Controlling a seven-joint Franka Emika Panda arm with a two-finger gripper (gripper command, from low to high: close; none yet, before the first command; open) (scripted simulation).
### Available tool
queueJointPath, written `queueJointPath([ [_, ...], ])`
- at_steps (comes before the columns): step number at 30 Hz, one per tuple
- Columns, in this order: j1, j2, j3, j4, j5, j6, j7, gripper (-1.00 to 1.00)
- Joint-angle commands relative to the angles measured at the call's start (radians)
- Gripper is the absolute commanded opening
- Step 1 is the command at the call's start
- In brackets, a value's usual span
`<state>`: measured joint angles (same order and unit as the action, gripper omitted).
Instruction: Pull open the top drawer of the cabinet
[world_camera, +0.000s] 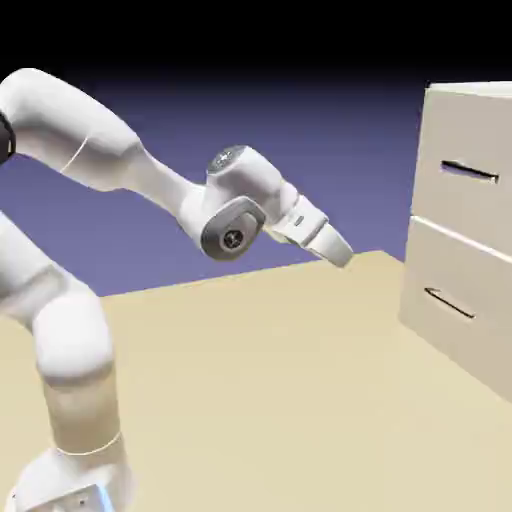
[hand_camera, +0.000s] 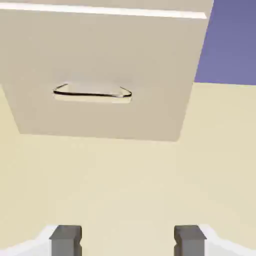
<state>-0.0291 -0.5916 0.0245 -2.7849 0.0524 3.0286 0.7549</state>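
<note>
Still well short of the cabinet (world_camera: 465, 240): tool (world_camera: 345, 256) spread wide, empty, aimed low. Top drawer (world_camera: 468, 197) shut, handle (world_camera: 469, 172) above. Risk: grabbing lower handle (hand_camera: 92, 93) instead.

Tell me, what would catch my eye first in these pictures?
Probably the big white robot arm, rising at lower left and reaching right, its open gripper well short of anything. Next, the cream cabinet at the right edge of the sandy table, with a thin dark handle on its top drawer.
</note>
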Motion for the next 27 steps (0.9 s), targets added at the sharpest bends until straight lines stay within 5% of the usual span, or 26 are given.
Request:
queueJointPath([
  [1, -0.034, -0.018, 0.02, 0.021, 0.044, -0.007, 0.012, 0.0],
  [27, -0.919, -0.484, 0.549, 0.561, 1.174, -0.189, 0.31, 0.0],
])
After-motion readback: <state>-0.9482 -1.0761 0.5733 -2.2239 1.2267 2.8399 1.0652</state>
